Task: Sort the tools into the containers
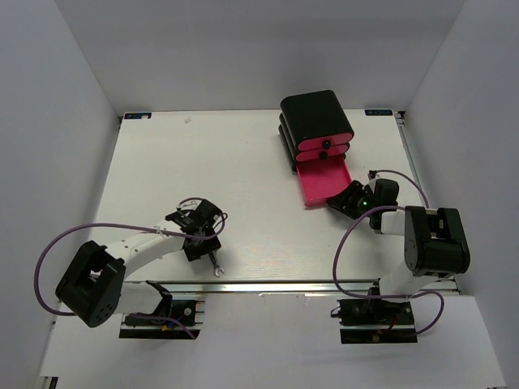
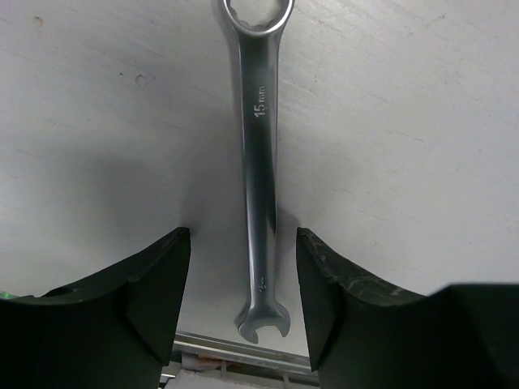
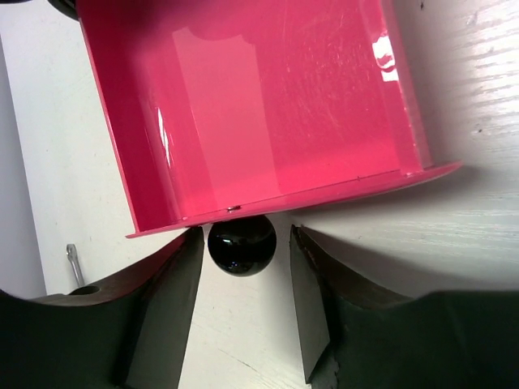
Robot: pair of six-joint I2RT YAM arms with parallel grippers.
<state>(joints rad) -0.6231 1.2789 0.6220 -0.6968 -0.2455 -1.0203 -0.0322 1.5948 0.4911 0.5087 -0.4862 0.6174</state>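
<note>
A small silver wrench [image 2: 259, 146] lies flat on the white table near its front edge [image 1: 216, 266]. My left gripper [image 2: 243, 243] hangs over its open-end half, open, one finger on each side and neither touching it [image 1: 208, 247]. The containers are a stack of black drawers [image 1: 316, 113] at the back right. The bottom pink drawer [image 1: 324, 182] is pulled out, and its inside [image 3: 268, 105] holds nothing. My right gripper [image 3: 245, 235] straddles that drawer's black round knob [image 3: 242, 245], open, with a thin gap on each side [image 1: 346, 199]. The wrench also shows far off [image 3: 73, 263].
A metal rail [image 1: 284, 285] runs along the table's front edge, just beyond the wrench's open end [image 2: 219, 348]. Purple cables [image 1: 97, 231] loop from both arms. White walls close in the table on the left, right and back.
</note>
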